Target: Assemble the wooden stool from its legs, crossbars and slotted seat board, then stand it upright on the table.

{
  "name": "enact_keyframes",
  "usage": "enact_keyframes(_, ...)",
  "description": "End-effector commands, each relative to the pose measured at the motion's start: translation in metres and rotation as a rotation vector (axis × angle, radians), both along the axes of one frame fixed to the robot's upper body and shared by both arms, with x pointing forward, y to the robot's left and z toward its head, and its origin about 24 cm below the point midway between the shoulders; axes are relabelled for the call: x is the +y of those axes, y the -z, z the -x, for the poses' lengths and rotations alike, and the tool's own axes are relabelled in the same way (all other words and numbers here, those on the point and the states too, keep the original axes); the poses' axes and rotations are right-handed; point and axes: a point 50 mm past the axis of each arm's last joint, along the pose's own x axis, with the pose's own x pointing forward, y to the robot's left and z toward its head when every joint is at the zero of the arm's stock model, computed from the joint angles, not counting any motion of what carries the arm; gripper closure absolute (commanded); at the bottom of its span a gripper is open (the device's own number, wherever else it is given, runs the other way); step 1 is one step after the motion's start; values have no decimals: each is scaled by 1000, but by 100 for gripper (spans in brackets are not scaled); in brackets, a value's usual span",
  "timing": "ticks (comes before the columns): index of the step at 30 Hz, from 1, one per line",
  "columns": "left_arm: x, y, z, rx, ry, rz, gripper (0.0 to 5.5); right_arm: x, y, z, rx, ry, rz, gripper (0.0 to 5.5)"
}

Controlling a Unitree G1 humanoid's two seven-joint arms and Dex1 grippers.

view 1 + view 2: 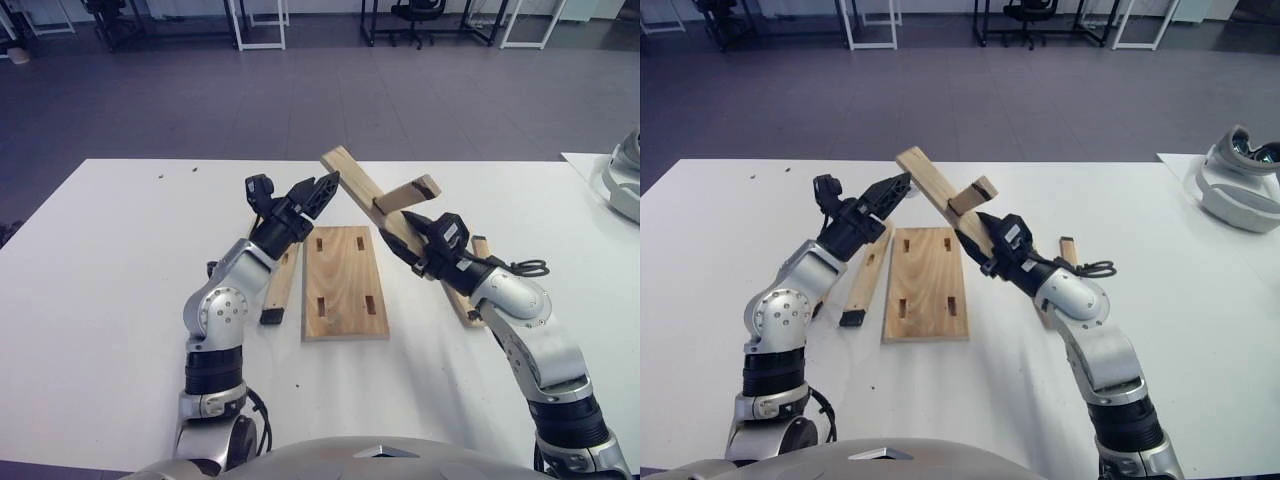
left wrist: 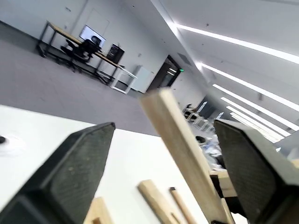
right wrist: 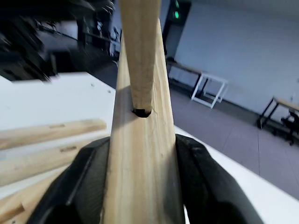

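The slotted seat board (image 1: 345,282) lies flat in the middle of the white table (image 1: 120,300). My right gripper (image 1: 405,240) is shut on a wooden leg (image 1: 358,185), holding it tilted above the board. A short crossbar (image 1: 410,193) is plugged into that leg; in the right wrist view the crossbar (image 3: 140,51) enters the leg (image 3: 140,154) just beyond the fingers. My left gripper (image 1: 325,192) is open at the leg's raised end. The left wrist view shows the leg (image 2: 182,144) passing between the spread fingers (image 2: 70,177). A second leg (image 1: 283,280) lies left of the board.
More wooden pieces (image 1: 468,300) lie on the table under my right arm, with a thin black cable (image 1: 530,268) hanging from the arm. A white headset (image 1: 1238,180) rests at the table's far right. Office desks and chairs stand far behind.
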Motion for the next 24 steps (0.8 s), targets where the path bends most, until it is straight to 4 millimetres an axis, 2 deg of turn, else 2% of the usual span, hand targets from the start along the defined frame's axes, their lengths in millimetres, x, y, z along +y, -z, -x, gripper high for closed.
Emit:
enact_keyframes(1, -7, -14, 0, 46, 69, 134, 131, 14, -13, 4, -101, -112, 12, 343)
enact_keyframes(7, -7, -28, 7, 46, 121, 237, 233, 18, -12, 4, -121, -137, 13, 343)
enact_keyframes(18, -5, -21, 10, 89, 122, 223, 433, 19, -13, 7, -157, -153, 22, 343)
enact_keyframes(21, -2, -20, 7, 101, 98, 253, 447, 19, -13, 7, -160, -154, 22, 343)
enact_keyframes(22, 0, -20, 8, 103, 94, 259, 447, 19, -12, 7, -155, -152, 25, 306)
enact_keyframes(24, 2, -16, 12, 121, 80, 254, 448, 19, -9, 7, -140, -150, 28, 268)
